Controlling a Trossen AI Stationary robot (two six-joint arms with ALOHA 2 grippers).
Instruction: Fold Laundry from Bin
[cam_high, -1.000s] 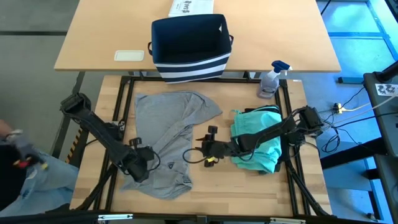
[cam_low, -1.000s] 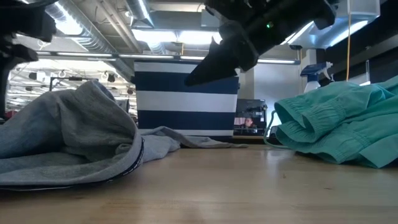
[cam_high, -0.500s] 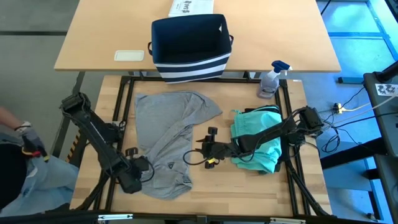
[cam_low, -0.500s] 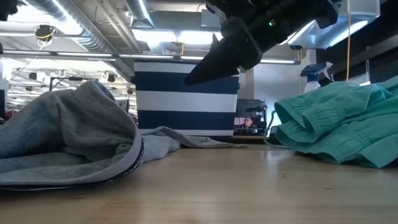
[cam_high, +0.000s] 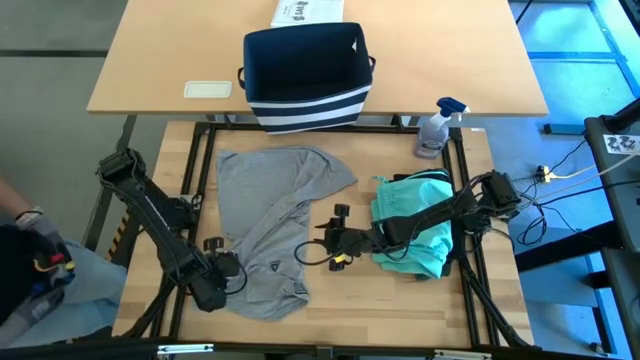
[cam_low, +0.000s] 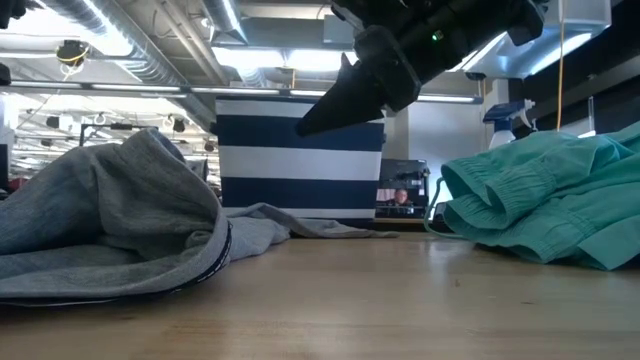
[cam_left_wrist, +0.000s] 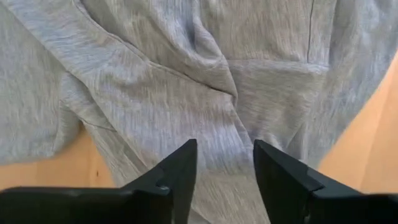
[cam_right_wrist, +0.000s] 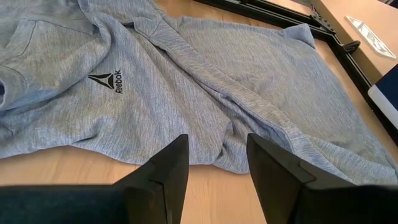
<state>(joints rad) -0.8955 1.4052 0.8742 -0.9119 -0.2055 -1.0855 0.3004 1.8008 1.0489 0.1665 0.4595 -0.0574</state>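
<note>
Between our two pincers lies the grey T-shirt (cam_high: 268, 225), spread out in a rumpled heap on the wooden surface (cam_high: 400, 300). It is the biggest thing we have to deal with. It looks soft, thin and light, so we think it will flop and sag when we lift it. It will not break. It may slide a bit on the smooth wood, and a pinch may catch two layers where it is folded over.

Just to the right of our right pincer (cam_high: 325, 243) sits the teal piece (cam_high: 415, 225), bunched up and soft too. That pincer hangs a little above the surface, beside the shirt's edge, with its fingers apart and holding nothing.

Far ahead of both pincers, on the other table, stands the bin (cam_high: 305, 72). We cannot tell from here whether any cloth is inside it.

Our left pincer (cam_high: 228, 270) is low over the near corner of the shirt. Its fingers (cam_left_wrist: 177, 177) are apart, with grey cloth under them but nothing clamped.

We think the best places to hold are the hem corners or the shoulders, one for each pincer, so the shirt can be pulled flat. The small logo (cam_right_wrist: 107, 80) is to the left of the right pincer, and it shows us which side faces up.
</note>
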